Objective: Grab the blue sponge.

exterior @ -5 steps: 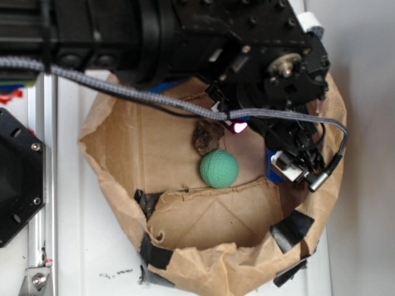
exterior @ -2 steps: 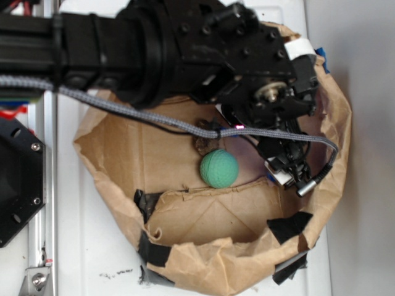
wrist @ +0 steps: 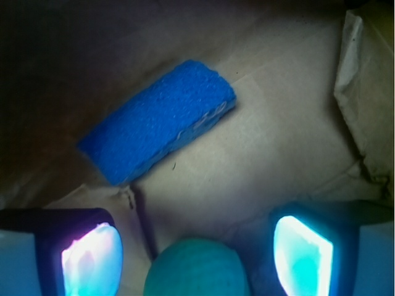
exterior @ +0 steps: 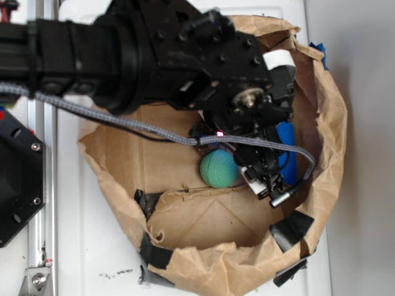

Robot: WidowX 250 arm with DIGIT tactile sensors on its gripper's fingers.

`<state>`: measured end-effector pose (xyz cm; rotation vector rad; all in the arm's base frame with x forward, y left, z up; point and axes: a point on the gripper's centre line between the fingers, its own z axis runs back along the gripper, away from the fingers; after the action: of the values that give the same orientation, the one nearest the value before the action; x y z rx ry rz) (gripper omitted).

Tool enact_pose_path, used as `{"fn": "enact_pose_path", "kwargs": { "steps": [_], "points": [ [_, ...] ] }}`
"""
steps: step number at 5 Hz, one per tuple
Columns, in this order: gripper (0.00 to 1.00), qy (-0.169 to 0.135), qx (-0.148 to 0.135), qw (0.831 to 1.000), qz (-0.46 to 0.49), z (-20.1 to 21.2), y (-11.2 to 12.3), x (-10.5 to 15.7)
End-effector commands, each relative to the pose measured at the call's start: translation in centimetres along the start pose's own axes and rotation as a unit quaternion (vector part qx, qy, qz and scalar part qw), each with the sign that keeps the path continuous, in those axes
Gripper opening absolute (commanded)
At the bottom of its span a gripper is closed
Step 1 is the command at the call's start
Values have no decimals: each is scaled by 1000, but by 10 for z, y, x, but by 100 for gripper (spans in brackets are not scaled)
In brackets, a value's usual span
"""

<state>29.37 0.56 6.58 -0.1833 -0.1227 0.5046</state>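
The hand (wrist: 197,246) is open. Its two fingers (wrist: 92,259) glow at the bottom of the wrist view, far apart, with nothing held between them.

The sponge (wrist: 159,120) lies flat on the brown paper floor of the bag (wrist: 278,154). In the wrist view it sits at about 11 o'clock from the gap between the fingers, well apart from them. It is turned at a slant, with one end up toward 2 o'clock and the other down toward 8 o'clock. Its top looks rough and bright blue.

The green ball (wrist: 196,268) sits at 6 o'clock in the wrist view, right between the fingers. It is apart from the sponge.

From the outside view, the black arm (exterior: 154,55) reaches over the paper bag (exterior: 327,135) on the white bench (exterior: 92,246). The hand (exterior: 265,179) hangs low inside the bag. A bit of the sponge (exterior: 286,139) shows at 3 o'clock from the ball (exterior: 218,168), partly hidden by the arm.
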Motion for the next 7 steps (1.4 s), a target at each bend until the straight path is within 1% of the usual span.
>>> {"fn": "enact_pose_path", "kwargs": {
  "steps": [1,2,3,4,6,7],
  "points": [
    [100,-29,4,999,34,5,-11,30],
    [100,-30,4,998,51,-2,-16,36],
    [100,-44,-5,998,52,-3,-24,33],
    [100,-68,-29,995,66,2,-32,29],
    [100,-93,-53,986,130,-1,-40,30],
    [100,-84,-54,986,131,-2,-43,31]
  ]
}}
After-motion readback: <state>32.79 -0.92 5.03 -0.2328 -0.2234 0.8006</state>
